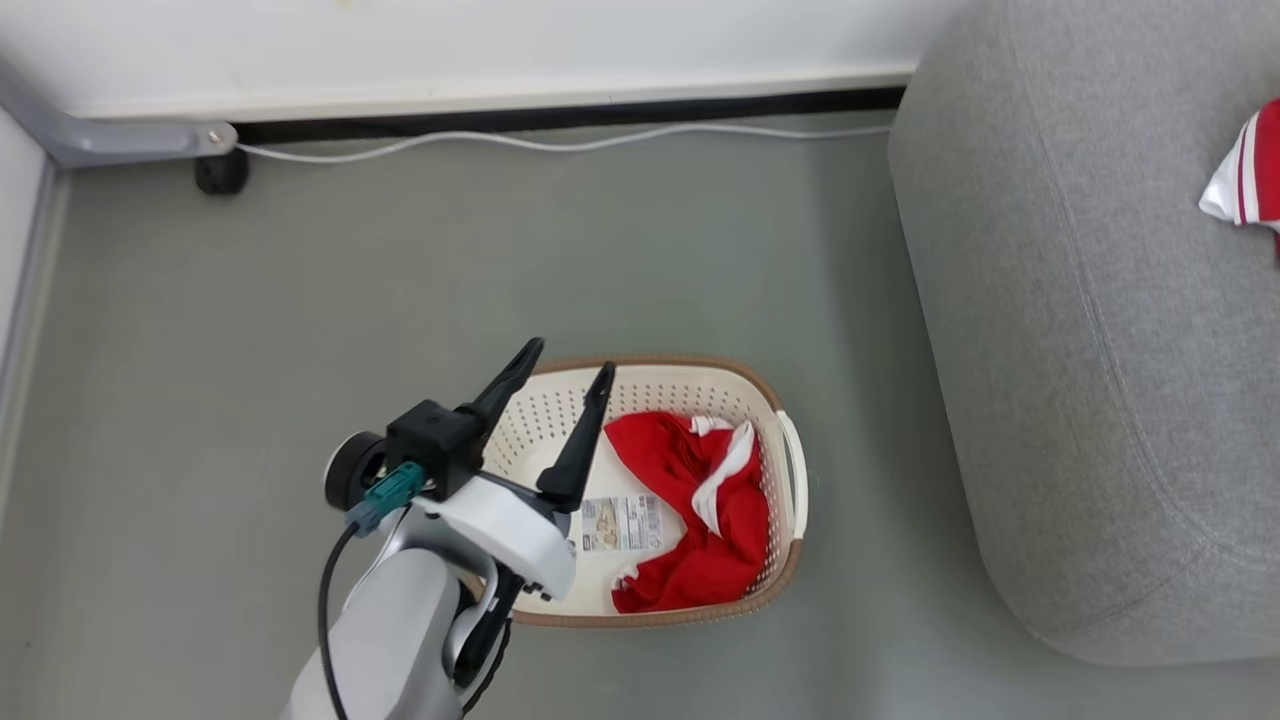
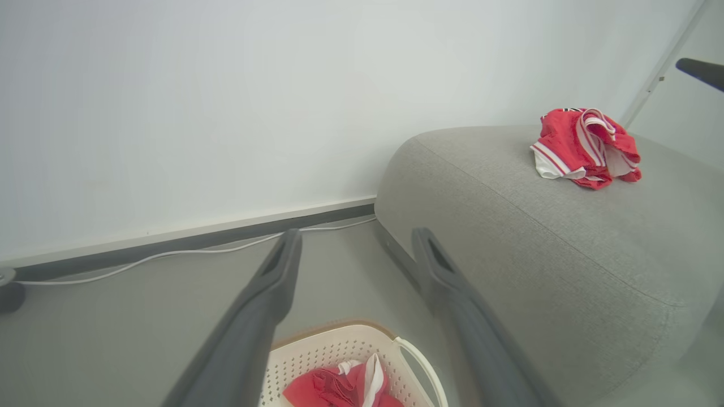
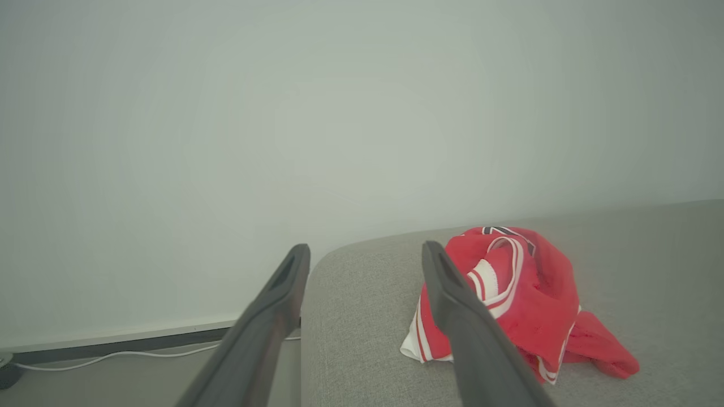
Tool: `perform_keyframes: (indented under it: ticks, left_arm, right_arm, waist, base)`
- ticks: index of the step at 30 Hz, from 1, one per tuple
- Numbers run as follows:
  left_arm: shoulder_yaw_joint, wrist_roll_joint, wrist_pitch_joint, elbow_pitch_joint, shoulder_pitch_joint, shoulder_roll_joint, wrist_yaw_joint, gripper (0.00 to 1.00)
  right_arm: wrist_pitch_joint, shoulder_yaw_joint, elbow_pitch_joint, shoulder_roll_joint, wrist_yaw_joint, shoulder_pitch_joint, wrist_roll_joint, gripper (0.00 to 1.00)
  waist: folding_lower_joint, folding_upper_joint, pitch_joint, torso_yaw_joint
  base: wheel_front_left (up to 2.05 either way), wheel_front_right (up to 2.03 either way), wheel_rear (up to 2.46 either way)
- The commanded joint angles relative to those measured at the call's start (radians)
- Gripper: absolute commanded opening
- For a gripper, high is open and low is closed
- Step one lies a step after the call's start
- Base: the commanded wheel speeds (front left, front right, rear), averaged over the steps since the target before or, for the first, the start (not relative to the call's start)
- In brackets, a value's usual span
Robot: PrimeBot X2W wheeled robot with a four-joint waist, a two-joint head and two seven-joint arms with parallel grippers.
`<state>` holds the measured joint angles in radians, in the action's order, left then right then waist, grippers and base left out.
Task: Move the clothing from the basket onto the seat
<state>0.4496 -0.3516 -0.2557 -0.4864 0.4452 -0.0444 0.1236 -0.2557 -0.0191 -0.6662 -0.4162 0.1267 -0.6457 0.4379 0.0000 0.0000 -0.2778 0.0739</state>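
Overhead, left gripper point(image 1: 570, 358) gapes over basket point(image 1: 660, 362) rim — floor point(image 1: 500, 260) around.

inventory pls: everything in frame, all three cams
seat: 1, grey fabric, right side of the head view
floor: 1, grey-green, under everything
wall: 1, white with dark baseboard, far side
basket: 1, cream with brown rim, on the floor left of the seat
garment in basket: 1, red with white trim, right half
garment on seat: 1, red with white stripes, crumpled on top
label: 1, white printed, basket bottom
cable: 1, white, along the wall
caster: 1, black, far left by the wall
left tool: 1, dark fingers, open, over the basket's left end
right tool: 1, dark fingers, open, pointing toward the garment on seat
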Motion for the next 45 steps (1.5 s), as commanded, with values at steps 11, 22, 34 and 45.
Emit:
perform_keyframes:
  ticks: [11, 22, 34, 45]
  left_arm:
    - [-0.232, 0.052, -0.006, 0.046, -0.108, -0.024, -0.007, 1.0]
    - [-0.395, 0.107, -0.006, 0.11, -0.215, -0.043, -0.055, 1.0]
    - [-0.502, 0.14, -0.006, 0.204, -0.367, -0.024, -0.087, 1.0]
    - [-0.497, 0.159, -0.006, 0.252, -0.48, -0.01, -0.108, 1.0]
  right_arm:
    - [-0.006, 0.135, 0.168, 0.032, 0.004, 0.156, 0.053, 1.0]
    - [-0.006, 0.156, 0.327, 0.077, 0.004, 0.298, 0.042, 1.0]
    - [-0.006, 0.17, 0.416, 0.126, 0.004, 0.464, -0.023, 1.0]
    - [-0.006, 0.176, 0.343, 0.148, 0.004, 0.546, -0.057, 1.0]
  waist:
    - [0.0, 0.0, 0.153, -0.077]
    - [0.0, 0.0, 0.199, -0.088]
    - [0.0, 0.0, 0.248, -0.078]
    - [0.0, 0.0, 0.265, -0.075]
  base:
    - [0.0, 0.0, 0.0]
    - [0.0, 0.0, 0.0]
    - [0.0, 0.0, 0.0]
    - [0.0, 0.0, 0.0]
